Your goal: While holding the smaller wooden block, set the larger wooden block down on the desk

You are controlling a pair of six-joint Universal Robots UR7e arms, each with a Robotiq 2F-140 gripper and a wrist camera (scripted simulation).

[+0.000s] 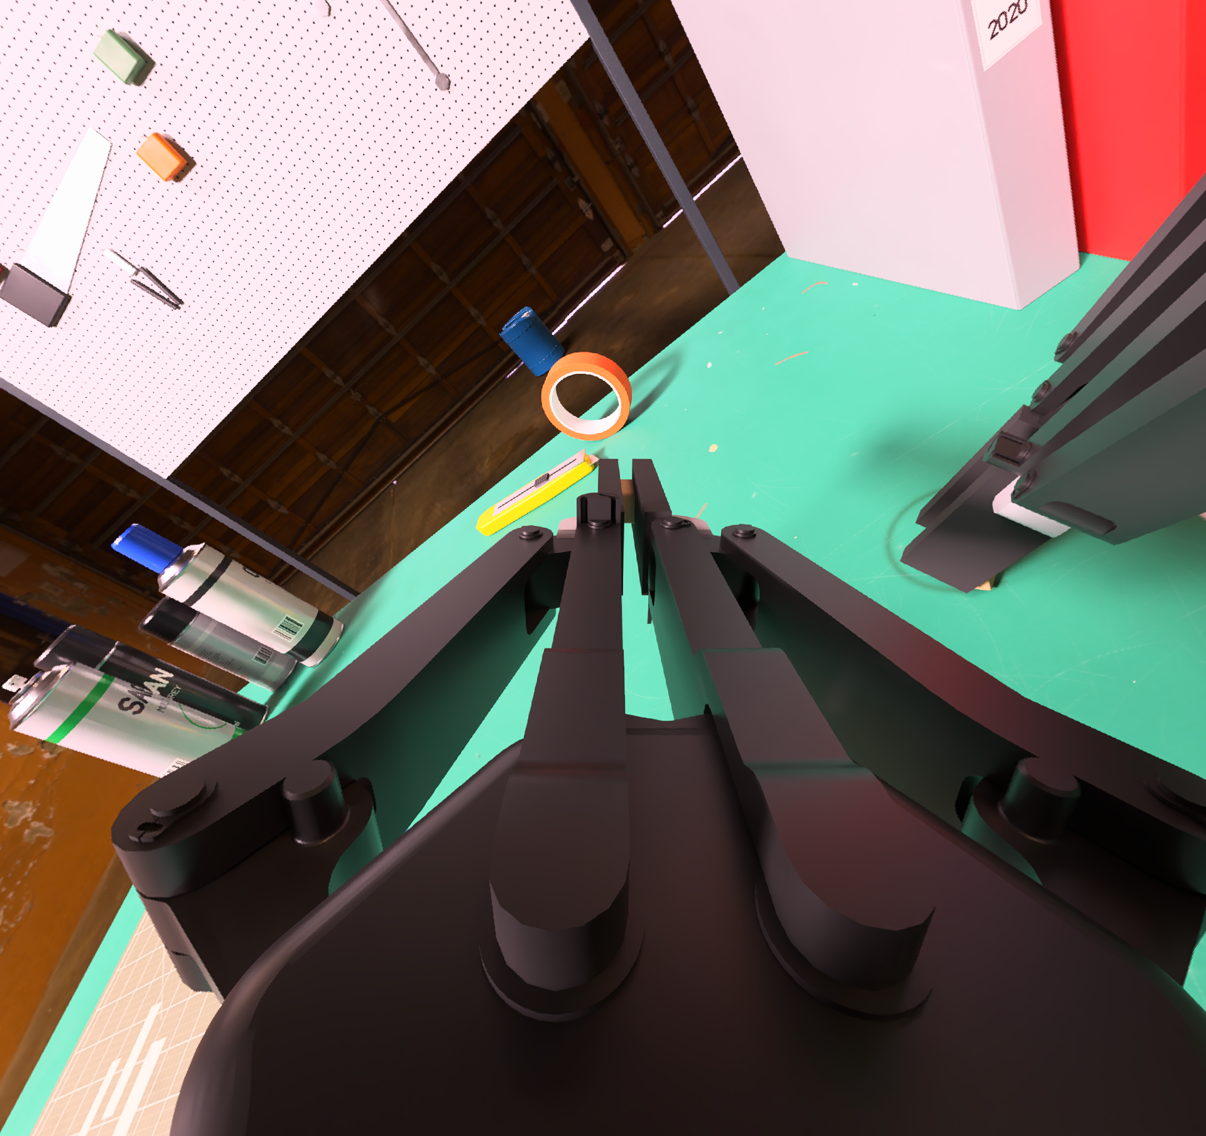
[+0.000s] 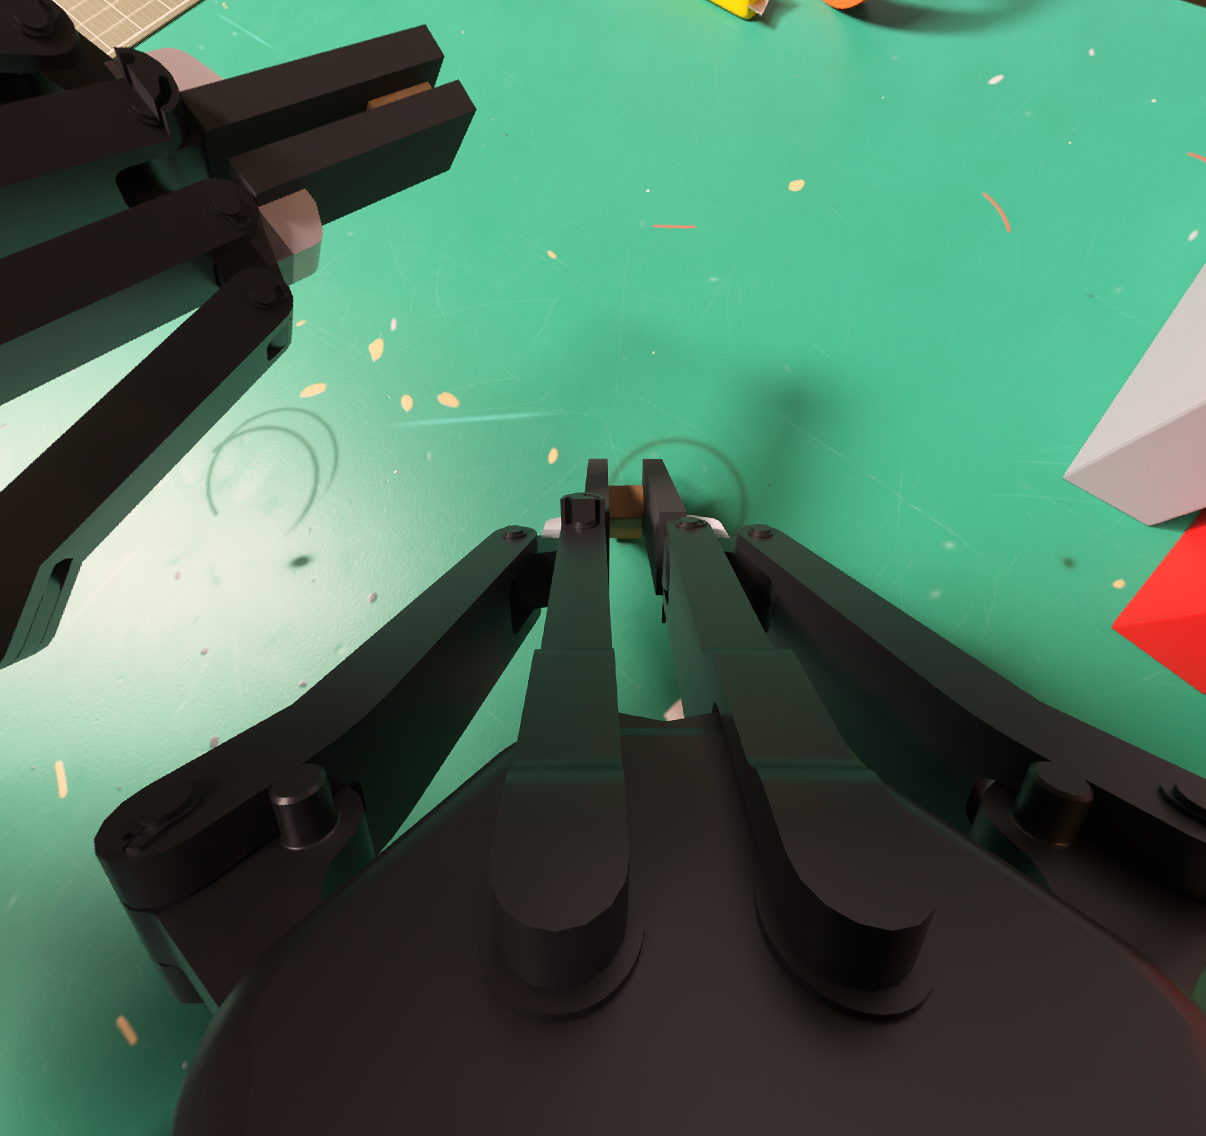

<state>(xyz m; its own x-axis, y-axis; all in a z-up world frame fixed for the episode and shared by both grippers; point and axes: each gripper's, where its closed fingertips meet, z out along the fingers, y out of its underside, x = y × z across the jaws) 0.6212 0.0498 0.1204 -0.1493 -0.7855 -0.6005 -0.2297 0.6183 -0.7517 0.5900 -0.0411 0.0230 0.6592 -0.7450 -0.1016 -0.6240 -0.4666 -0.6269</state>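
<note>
Left claw (image 1: pixel 625 475) nipped on smaller wooden block (image 1: pixel 627 491), right claw (image 2: pixel 625 475) clamps larger wooden block (image 2: pixel 626 501)

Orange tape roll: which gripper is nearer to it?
Left. The left gripper sits just short of the orange tape roll, beside the yellow knife; the right gripper is farther back.

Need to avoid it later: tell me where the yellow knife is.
The yellow knife lies on the green desk near its far edge, just left of the left gripper and beside the orange tape.
</note>
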